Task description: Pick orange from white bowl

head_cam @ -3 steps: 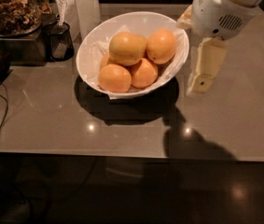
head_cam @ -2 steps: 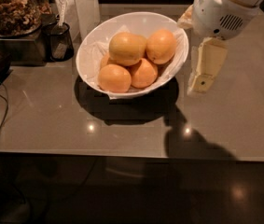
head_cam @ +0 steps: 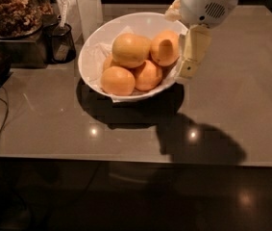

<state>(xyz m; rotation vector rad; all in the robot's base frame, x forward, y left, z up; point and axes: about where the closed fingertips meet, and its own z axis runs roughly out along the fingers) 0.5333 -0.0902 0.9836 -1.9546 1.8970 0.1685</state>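
Cream pincer (head_cam: 187, 67) hides part of white bowl (head_cam: 126, 18) rim.

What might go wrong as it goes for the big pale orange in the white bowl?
The claw hangs at the right rim of the wide glossy white bowl and may knock it. The large pale yellow-orange fruit rests on smaller deeper-orange fruits, one between it and the claw, so a wrong grab or rolling seems possible.

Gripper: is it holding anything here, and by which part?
Nothing appears held. The gripper hangs at the white bowl's right rim; the orange lies atop the other fruits inside, untouched.
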